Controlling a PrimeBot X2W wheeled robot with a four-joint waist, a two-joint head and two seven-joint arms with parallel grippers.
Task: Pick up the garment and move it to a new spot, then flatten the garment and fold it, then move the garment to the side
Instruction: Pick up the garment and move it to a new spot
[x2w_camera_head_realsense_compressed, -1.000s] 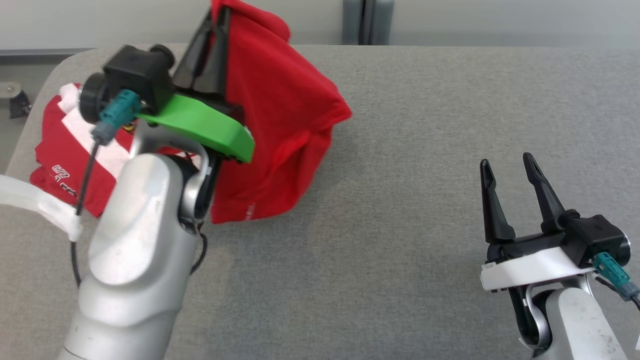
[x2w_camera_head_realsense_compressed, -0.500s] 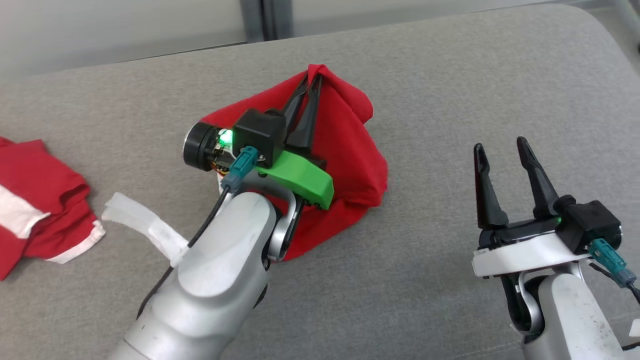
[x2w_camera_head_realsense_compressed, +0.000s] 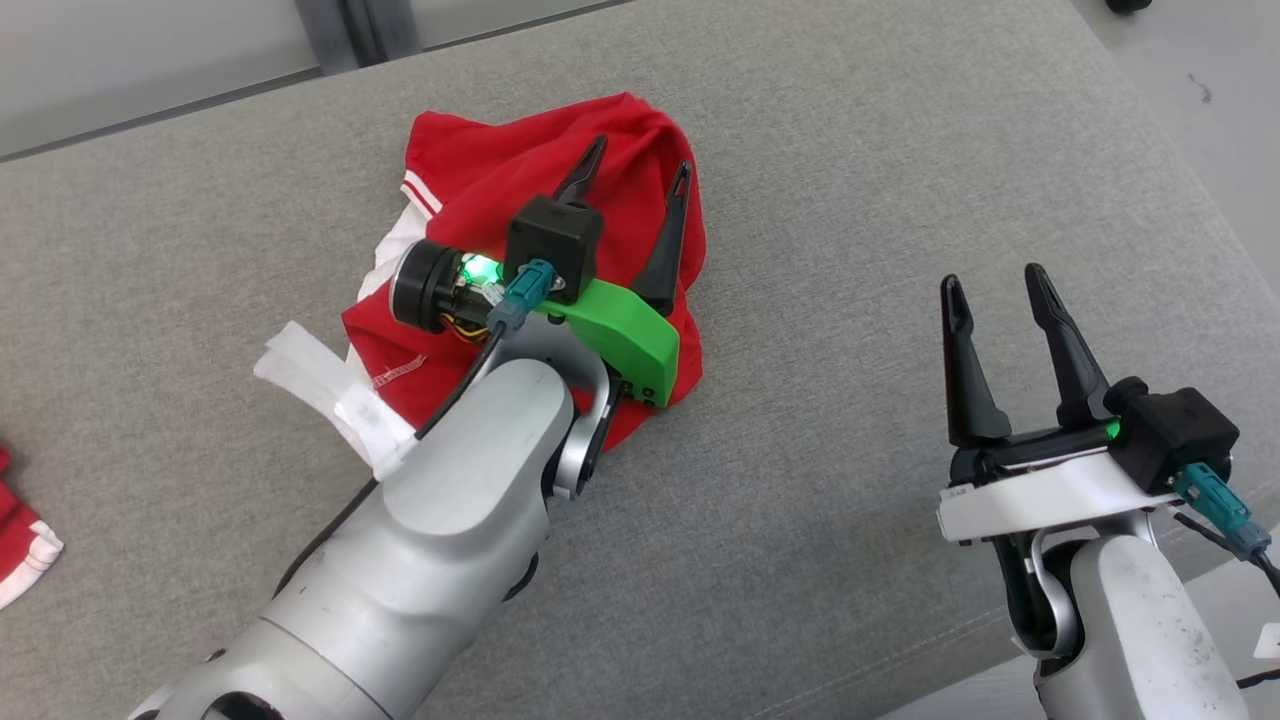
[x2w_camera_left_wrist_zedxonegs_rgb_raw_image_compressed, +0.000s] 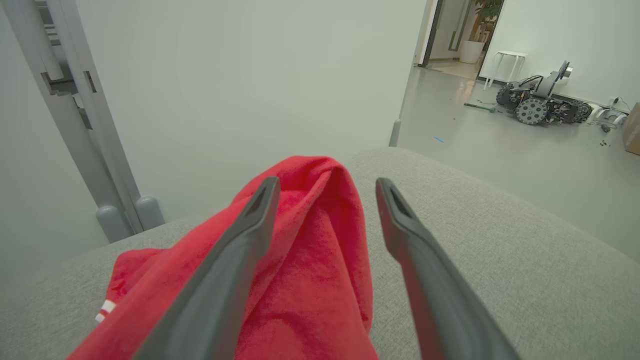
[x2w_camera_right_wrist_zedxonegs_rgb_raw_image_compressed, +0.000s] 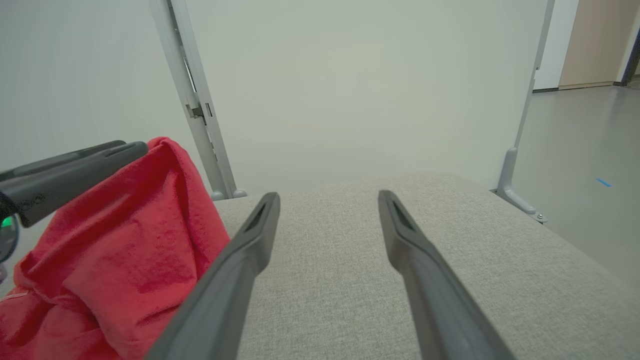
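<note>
my left tool (x2w_camera_head_realsense_compressed: 640, 155) is spread open right over the garment (x2w_camera_head_realsense_compressed: 500, 180), a crumpled red heap on the bench (x2w_camera_head_realsense_compressed: 850, 150) running from its tips back under the wrist. right tool (x2w_camera_head_realsense_compressed: 991, 280) is open too, well off to the heap's right, so flattening probably starts from the left.

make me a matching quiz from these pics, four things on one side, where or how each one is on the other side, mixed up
Things
1. left gripper
2. right gripper
3. red garment
4. red and white cloth

Places or states
a. at the head view's lower left edge
b. open over bare grey table
c. crumpled in a heap
d. open, fingers over the red heap

Pairs: 1-d, 2-b, 3-c, 4-a
</note>
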